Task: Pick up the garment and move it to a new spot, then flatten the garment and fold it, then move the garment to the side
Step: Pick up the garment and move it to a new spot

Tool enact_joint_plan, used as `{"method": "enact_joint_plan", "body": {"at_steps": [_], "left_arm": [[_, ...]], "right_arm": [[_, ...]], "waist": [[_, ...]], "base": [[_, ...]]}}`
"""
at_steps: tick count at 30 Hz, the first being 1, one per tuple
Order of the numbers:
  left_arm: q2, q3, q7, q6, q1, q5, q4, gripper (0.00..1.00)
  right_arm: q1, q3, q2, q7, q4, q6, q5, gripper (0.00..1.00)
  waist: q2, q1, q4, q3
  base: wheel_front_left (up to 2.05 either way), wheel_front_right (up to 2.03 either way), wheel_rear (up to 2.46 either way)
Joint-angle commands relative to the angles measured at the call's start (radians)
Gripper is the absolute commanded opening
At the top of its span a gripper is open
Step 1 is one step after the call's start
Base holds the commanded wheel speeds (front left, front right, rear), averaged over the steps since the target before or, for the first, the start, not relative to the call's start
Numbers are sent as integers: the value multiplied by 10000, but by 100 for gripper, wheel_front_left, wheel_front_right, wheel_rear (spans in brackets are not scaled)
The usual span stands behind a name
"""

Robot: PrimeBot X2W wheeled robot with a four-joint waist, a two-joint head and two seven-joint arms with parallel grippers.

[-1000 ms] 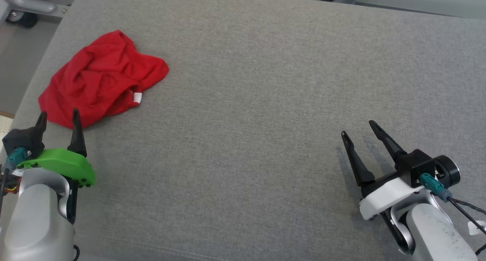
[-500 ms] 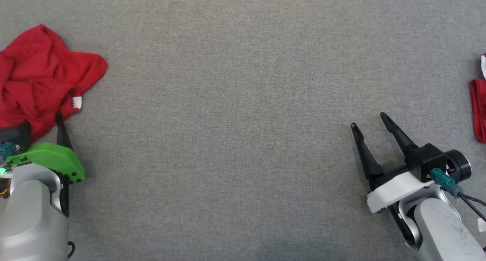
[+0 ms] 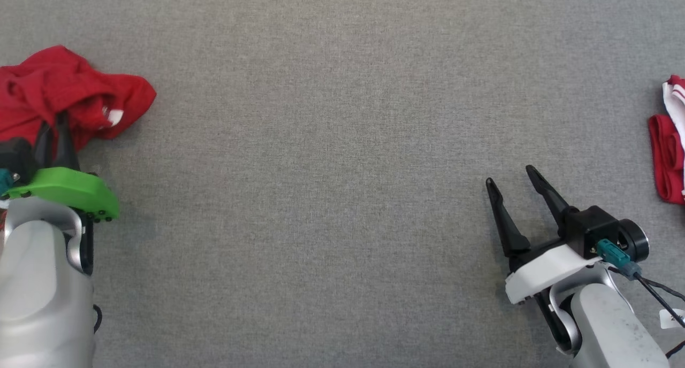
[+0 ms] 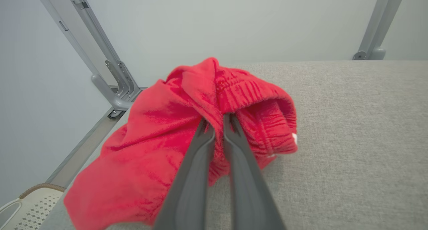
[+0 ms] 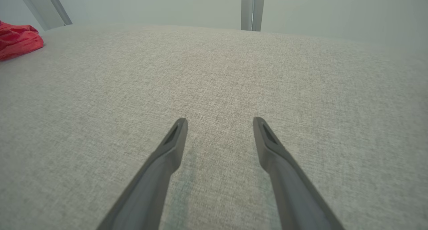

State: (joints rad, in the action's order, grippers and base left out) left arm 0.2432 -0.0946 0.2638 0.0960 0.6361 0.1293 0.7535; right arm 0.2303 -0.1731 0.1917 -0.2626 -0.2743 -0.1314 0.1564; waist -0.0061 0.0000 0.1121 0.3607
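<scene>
At the far left of the grey fabric-covered bench (image 3: 332, 143), the robot's left pincer (image 4: 216, 121) stood drawn together on a fold of the crumpled red knit garment (image 4: 150, 139). Its two dark fingers were pinched tight, with cloth bunched up between and around the tips. The hold sat just below the ribbed elastic waistband, which arched over the fingertips. The rest of the cloth slumped away in a loose heap toward the bench's left edge, and a small white tag showed on the side nearer the middle.

It looked a light, limp thing with no stiffness of its own. Lifted by that one pinch, I judged it would hang in a bundle and trail its lower hem across the bench. The weave seemed grippy rather than slick, so a slip looked unlikely. The gathered waistband was the thickest part and the surest place to grip. For spreading it flat, the two ends of that band seemed the natural handles.

Well apart on the right, the right pincer (image 3: 509, 175) hovered with its fingers spread wide over bare fabric, holding nothing. Beyond it, at the right edge, lay a folded red-and-white cloth (image 3: 666, 159).
</scene>
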Motion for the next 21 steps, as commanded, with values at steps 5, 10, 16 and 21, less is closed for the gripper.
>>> {"method": "enact_joint_plan", "body": {"at_steps": [5, 10, 16, 21], "left_arm": [[-687, 1158, 3, 267, -469, -592, -1541, 0], [-1547, 2835, 3, 345, -962, -286, -2136, 0], [-1894, 5216, 4, 351, -1168, 1232, -1820, 0], [-1899, 7057, 4, 142, -900, 2974, -2081, 0]], "right_arm": [[-233, -6, -474, -30, -298, 15, 185, 100], [-345, -101, -837, -30, -553, 15, 365, 100], [-368, -208, -1063, -30, -622, 15, 464, 100], [-297, -276, -1185, -30, -620, 15, 458, 100]], "waist": [[61, 0, -308, -962], [61, 0, -1017, -1605], [61, 0, -2283, -1837], [61, 0, -3375, -1760]], "base": [[0, 0, 0], [0, 0, 0], [0, 0, 0], [0, 0, 0]]}}
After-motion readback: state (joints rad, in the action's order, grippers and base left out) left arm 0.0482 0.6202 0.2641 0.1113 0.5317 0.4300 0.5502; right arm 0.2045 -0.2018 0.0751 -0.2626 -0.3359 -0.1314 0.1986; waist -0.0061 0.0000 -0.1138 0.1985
